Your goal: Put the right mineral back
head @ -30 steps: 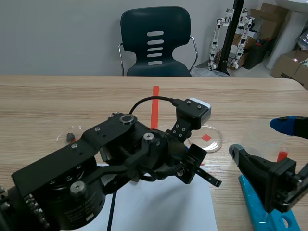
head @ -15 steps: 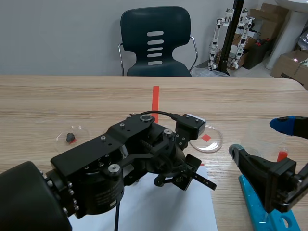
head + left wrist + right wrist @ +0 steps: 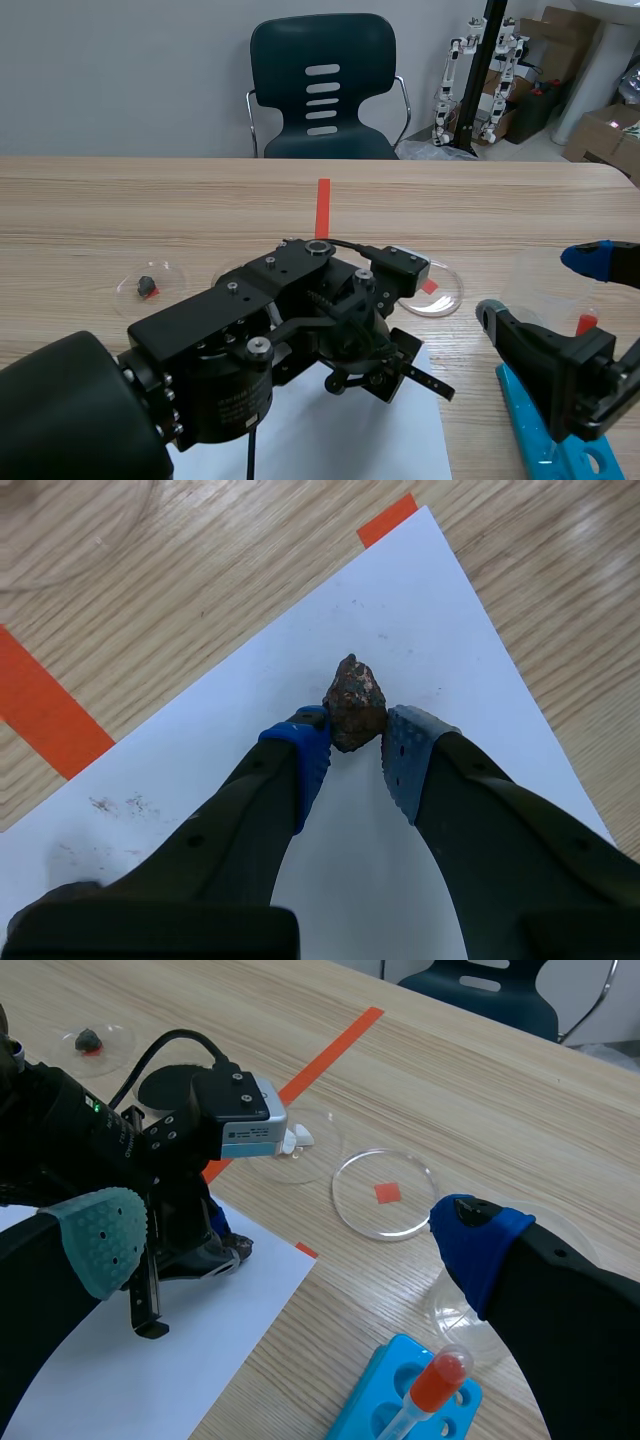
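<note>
In the left wrist view my left gripper (image 3: 355, 728) is shut on a small brown, rusty mineral (image 3: 354, 700), pinched between its blue pads just over a white paper sheet (image 3: 420, 610). The scene view has that arm (image 3: 300, 340) low over the sheet (image 3: 330, 430). An empty clear dish with a red square (image 3: 432, 285) lies just beyond the paper's far right corner. Another dish at the left holds a dark mineral (image 3: 147, 286). My right gripper (image 3: 290, 1250) is open and holds nothing, hovering at the table's right side.
A blue tube rack (image 3: 400, 1405) with an orange-capped tube (image 3: 442, 1378) stands under the right gripper. A clear dish (image 3: 462, 1305) lies beside it. A third clear dish (image 3: 305, 1145) sits behind the left arm's camera. A dark chair (image 3: 322, 90) stands beyond the table.
The left arm has dropped lower over the paper. The right arm has not moved.
</note>
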Robot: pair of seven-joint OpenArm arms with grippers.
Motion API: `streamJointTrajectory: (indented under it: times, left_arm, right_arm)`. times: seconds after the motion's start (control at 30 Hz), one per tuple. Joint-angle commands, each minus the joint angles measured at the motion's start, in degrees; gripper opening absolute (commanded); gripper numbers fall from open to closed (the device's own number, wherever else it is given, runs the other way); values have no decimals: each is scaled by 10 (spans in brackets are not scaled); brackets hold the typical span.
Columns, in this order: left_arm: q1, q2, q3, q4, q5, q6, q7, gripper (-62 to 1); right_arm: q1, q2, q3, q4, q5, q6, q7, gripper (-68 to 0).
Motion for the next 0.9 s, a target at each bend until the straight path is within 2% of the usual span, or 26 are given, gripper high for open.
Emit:
streamJointTrajectory:
  times: [0.0, 0.1, 0.3, 0.4, 0.53, 0.73, 0.87]
  left_arm:
    - [-3, 6, -3, 7, -2, 1, -1, -476]
    - [-3, 6, -3, 7, -2, 1, -2, -452]
    - [-3, 6, -3, 7, -2, 1, -4, -192]
    - [-3, 6, -3, 7, 0, 0, -9, -88]
    - [-3, 5, -3, 8, 1, -1, -10, 14]
    - [-2, -2, -3, 11, 1, 1, -10, 14]
    - [11, -19, -4, 42, 0, 2, -21, 14]
  right_arm:
    - [0, 2, 5, 12, 6, 0, 9, -84]
    - [0, 2, 5, 12, 6, 0, 9, -84]
    - [0, 2, 5, 12, 6, 0, 9, -84]
    - [0, 2, 5, 12, 6, 0, 9, -84]
    - [0, 2, 5, 12, 6, 0, 9, -84]
    - [0, 2, 5, 12, 6, 0, 9, -84]
    - [0, 2, 5, 12, 6, 0, 9, -84]
